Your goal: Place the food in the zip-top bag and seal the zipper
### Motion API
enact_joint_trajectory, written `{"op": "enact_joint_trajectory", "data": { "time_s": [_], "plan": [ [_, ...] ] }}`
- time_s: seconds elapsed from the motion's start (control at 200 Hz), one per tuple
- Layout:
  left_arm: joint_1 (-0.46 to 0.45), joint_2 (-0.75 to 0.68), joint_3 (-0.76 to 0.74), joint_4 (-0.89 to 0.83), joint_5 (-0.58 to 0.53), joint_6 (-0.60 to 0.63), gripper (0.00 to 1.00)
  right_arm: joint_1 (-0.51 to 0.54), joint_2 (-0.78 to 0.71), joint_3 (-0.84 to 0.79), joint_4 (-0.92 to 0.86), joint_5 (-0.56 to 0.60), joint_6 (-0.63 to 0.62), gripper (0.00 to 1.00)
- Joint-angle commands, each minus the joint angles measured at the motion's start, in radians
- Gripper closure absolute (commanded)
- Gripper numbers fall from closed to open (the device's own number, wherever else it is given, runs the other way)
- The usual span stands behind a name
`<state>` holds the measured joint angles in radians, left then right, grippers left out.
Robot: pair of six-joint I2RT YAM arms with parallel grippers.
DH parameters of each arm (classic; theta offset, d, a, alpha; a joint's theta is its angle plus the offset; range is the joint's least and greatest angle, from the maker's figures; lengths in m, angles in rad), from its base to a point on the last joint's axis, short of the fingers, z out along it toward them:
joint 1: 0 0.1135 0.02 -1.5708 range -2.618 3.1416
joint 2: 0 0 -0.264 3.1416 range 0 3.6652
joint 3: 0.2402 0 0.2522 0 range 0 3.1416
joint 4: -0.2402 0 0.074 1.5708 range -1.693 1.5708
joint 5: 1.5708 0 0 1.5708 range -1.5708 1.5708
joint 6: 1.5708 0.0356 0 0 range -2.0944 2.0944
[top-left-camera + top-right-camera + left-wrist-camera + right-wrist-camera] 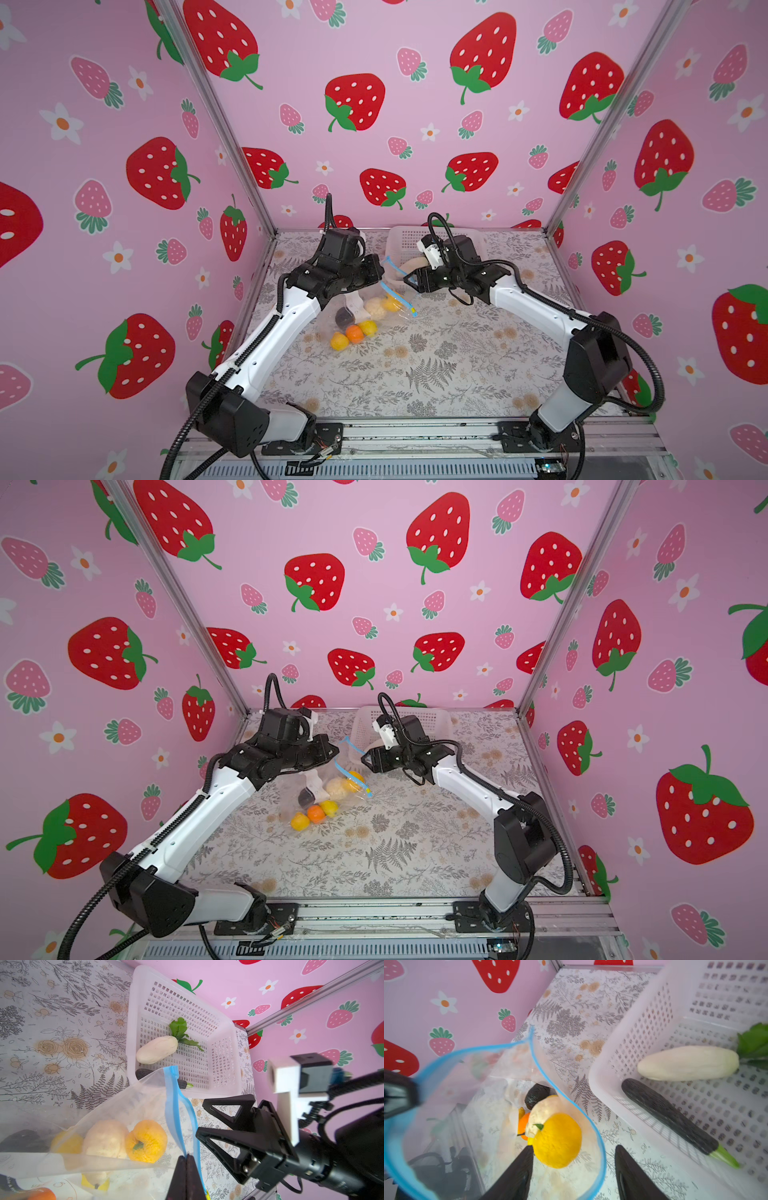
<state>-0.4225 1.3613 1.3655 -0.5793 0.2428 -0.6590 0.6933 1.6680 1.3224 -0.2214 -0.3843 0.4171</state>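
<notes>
- Blue zipper (172,1103): my left claw (187,1160) is clamped tight on one lip of it and holds that lip up off the counter (436,353).
- I see the zip-top bag (326,330) lying on the floral counter just left of the middle in both top views. Its body is flat and its mouth is lifted toward the back.
- The mouth is open. In the right wrist view the two blue lips bow well apart in a wide loop.
- My right claw (574,1148) stands wide and grips nothing. It hangs at the bag's mouth, between the bag and the basket (129,1043).
- In the right wrist view the near lip crosses the gap between its fingers. I cannot tell whether either finger touches the lip.
- Food inside the bag: a yellow piece (146,1140) lies nearest the mouth, touching a beige piece (106,1138).
- Deeper in I make out a dark piece (344,318), and an orange piece (354,333) between two lemon-yellow pieces (339,341).
- Food outside the bag: the white perforated basket sits at the back of the counter, just beside the bag's mouth. It holds a white radish (158,1049) with green leaves and a long dark vegetable (668,1115) with a green stem.
</notes>
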Motion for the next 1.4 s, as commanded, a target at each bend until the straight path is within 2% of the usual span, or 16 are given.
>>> {"op": "enact_joint_trajectory", "data": {
  "time_s": [0.0,0.265,0.45,0.66,0.975,1.39],
  "plan": [
    [0.005,-0.020,-0.016,0.028,-0.007,-0.007,1.00,-0.012,0.013,-0.015,-0.052,0.012,0.052,0.37],
    [0.007,-0.028,-0.018,0.023,-0.008,-0.005,1.00,-0.016,0.069,-0.005,-0.009,-0.084,0.080,0.48],
    [0.011,-0.032,-0.013,0.016,-0.007,-0.004,1.00,-0.015,0.102,0.012,0.020,-0.144,0.091,0.69],
    [0.016,-0.044,-0.010,0.009,-0.010,-0.003,1.00,-0.012,0.098,0.029,0.048,-0.198,0.101,0.87],
    [0.029,-0.081,-0.006,-0.016,-0.029,0.005,1.00,0.019,0.091,0.100,0.016,-0.206,0.095,0.96],
    [0.068,-0.171,0.012,-0.065,-0.062,0.033,1.00,0.069,0.122,0.229,-0.042,-0.177,0.084,0.97]
  ]
}}
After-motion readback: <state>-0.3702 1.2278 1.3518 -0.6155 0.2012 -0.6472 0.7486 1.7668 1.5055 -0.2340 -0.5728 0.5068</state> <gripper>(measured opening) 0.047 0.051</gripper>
